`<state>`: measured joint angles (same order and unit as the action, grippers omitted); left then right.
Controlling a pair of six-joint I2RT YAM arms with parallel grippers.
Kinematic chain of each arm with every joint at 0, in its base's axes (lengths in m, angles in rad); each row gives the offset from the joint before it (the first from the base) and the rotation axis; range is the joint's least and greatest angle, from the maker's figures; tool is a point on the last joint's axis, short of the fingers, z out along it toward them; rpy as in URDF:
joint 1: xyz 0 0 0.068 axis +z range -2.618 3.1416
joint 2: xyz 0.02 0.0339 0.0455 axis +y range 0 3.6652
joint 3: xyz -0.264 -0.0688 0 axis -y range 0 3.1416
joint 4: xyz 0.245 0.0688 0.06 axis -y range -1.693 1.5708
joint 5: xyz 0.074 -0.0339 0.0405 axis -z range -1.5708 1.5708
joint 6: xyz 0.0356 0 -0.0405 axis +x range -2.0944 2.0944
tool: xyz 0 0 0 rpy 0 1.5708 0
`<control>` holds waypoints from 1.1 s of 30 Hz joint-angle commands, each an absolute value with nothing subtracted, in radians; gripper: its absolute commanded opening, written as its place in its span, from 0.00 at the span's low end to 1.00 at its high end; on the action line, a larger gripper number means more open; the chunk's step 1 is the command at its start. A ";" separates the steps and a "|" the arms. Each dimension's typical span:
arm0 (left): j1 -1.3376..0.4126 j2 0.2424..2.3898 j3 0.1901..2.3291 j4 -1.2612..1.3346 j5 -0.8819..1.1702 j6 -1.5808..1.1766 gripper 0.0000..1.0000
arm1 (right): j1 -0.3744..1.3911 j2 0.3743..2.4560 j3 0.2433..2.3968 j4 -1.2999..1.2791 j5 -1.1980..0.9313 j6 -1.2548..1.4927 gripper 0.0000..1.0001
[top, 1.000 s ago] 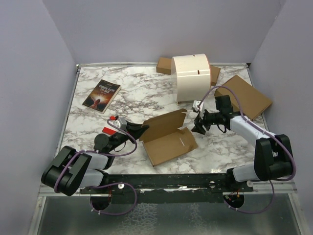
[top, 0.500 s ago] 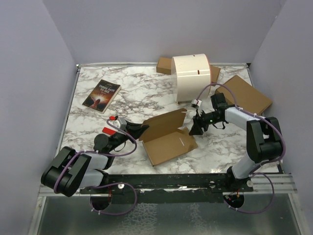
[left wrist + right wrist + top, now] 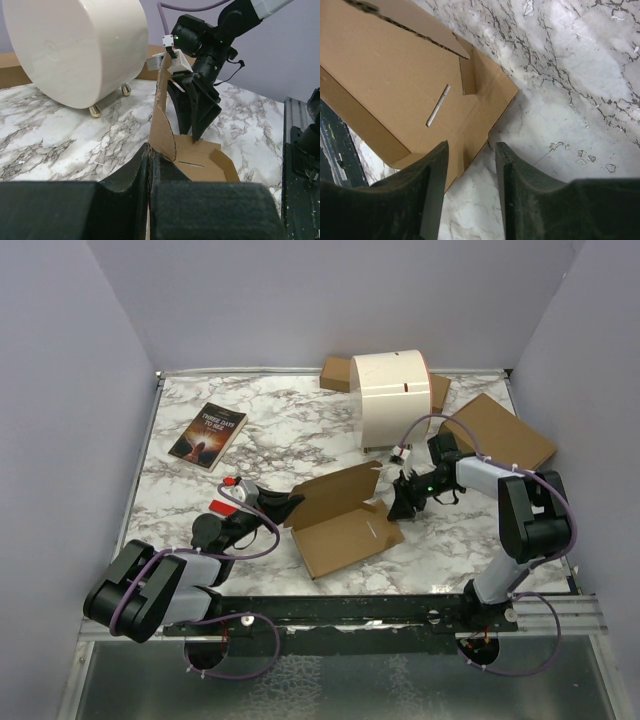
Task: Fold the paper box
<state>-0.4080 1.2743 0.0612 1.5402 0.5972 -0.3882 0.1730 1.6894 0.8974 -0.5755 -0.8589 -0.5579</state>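
Left gripper [image 3: 150, 162] pinched tight on a raised flap of the paper box [image 3: 345, 530], right gripper [image 3: 470, 152] partly spread, holding nothing, poised over the box's right-hand corner.

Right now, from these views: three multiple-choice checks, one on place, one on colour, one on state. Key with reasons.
1. Where does the book lie?
A) at the near right corner
B) far left on the table
C) leaning on the back wall

2. What colour is the round drum?
A) black
B) blue
C) cream

3. How is the left pincer?
A) shut on the paper box at its raised flap
B) open over bare marble
C) out of every view

Key: B, it lies flat on the marble at far left; C, its curved shell is cream; A, the left wrist view shows the flap clamped in it.
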 commanded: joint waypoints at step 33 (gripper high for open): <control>-0.429 1.334 0.135 1.779 0.546 -0.429 0.00 | 0.230 1.540 0.947 -0.482 -0.926 -0.528 0.01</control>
<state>-0.4095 1.3022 0.1131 1.5406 0.5724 -0.4171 0.1963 1.5936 0.9436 -0.5438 -0.8925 -0.5274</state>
